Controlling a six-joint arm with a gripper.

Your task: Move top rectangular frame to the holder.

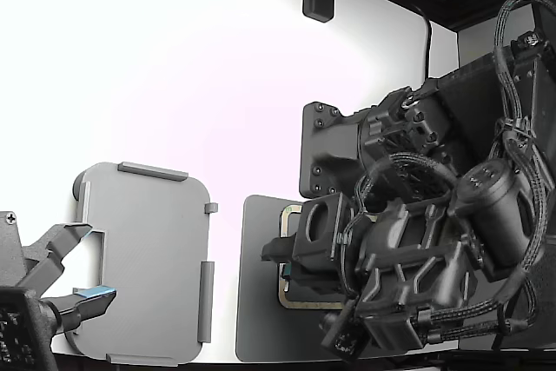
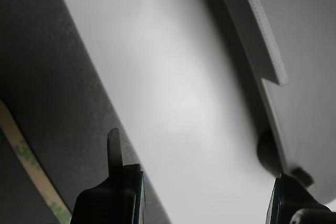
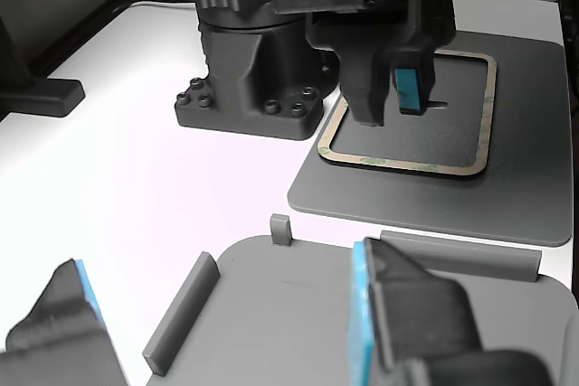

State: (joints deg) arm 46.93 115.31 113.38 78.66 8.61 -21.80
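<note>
the top rectangular frame lies fully visible only in the other view; the tool gapes empty.

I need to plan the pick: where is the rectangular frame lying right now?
The rectangular frame lies flat on the dark mat, under the pincer, beyond the empty holder.
</note>
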